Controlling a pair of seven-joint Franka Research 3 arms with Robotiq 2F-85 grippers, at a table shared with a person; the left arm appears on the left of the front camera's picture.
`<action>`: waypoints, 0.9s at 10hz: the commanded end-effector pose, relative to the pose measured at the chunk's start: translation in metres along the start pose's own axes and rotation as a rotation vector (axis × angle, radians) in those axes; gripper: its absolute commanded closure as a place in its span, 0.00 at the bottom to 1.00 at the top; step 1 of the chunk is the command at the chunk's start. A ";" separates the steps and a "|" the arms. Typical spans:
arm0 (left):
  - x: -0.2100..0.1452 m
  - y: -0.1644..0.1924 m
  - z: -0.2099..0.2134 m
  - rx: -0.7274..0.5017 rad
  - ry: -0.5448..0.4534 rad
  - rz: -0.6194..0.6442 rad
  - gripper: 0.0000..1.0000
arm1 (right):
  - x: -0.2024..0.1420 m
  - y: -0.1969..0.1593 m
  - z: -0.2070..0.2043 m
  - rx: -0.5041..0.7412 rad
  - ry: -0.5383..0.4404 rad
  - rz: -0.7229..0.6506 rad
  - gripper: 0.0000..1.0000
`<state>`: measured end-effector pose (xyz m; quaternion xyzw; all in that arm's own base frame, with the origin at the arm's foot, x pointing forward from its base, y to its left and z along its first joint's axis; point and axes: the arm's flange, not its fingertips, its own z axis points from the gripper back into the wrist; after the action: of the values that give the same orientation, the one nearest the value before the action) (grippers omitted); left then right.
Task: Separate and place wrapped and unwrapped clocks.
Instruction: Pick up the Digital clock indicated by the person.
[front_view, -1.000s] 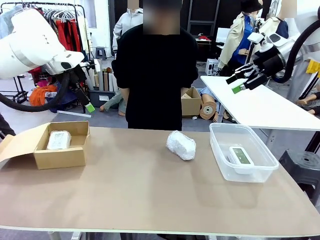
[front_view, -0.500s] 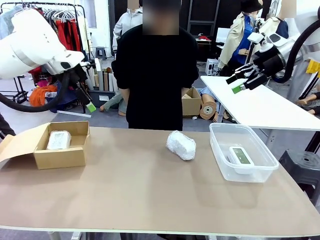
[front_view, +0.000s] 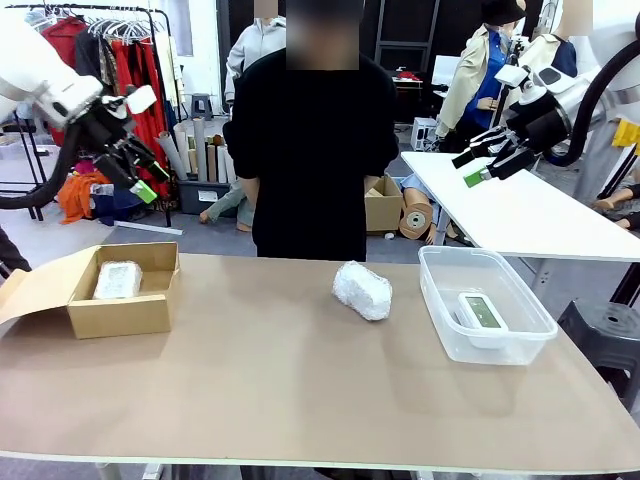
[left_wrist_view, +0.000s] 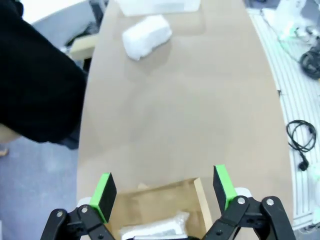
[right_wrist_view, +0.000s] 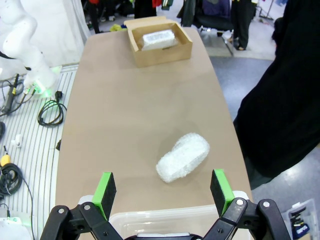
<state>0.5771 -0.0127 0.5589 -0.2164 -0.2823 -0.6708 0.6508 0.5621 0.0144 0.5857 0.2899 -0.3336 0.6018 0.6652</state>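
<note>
A rounder wrapped bundle (front_view: 362, 290) lies mid-table in front of the person; it also appears as a bundle (left_wrist_view: 146, 36) and a bundle (right_wrist_view: 183, 157) in the wrist views. A flat wrapped bundle (front_view: 118, 279) rests inside the cardboard box (front_view: 110, 315) at the left. The unwrapped clock (front_view: 482, 312), white with a grey-green screen, lies in the clear plastic bin (front_view: 440, 320) at the right. My left gripper (front_view: 150, 180) hangs open high above the box. High above the bin, my right gripper (front_view: 468, 167) is open too. Both hold nothing.
A person in black (front_view: 315, 150) stands at the table's far edge, hands behind the tabletop. The box's flap (front_view: 30, 290) lies open to the left. A white table (front_view: 530, 215) stands behind at the right. Cables (right_wrist_view: 47, 112) lie on the floor beside the table.
My left arm has moved up a little, still high above the box. The right arm, the bundles and the clock have stayed put.
</note>
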 end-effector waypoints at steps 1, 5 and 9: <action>-0.020 0.004 0.009 -0.010 -0.128 -0.025 0.00 | 0.001 0.001 0.001 -0.001 0.006 0.005 0.00; -0.045 0.006 0.012 0.128 -0.234 0.023 0.00 | 0.001 0.001 0.001 -0.001 0.006 0.005 0.00; -0.046 0.011 0.016 0.122 -0.227 0.043 0.00 | 0.001 0.001 0.001 -0.001 0.006 0.005 0.00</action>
<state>0.5905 0.0328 0.5410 -0.2561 -0.3904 -0.6082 0.6419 0.5621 0.0145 0.5857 0.2899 -0.3336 0.6018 0.6652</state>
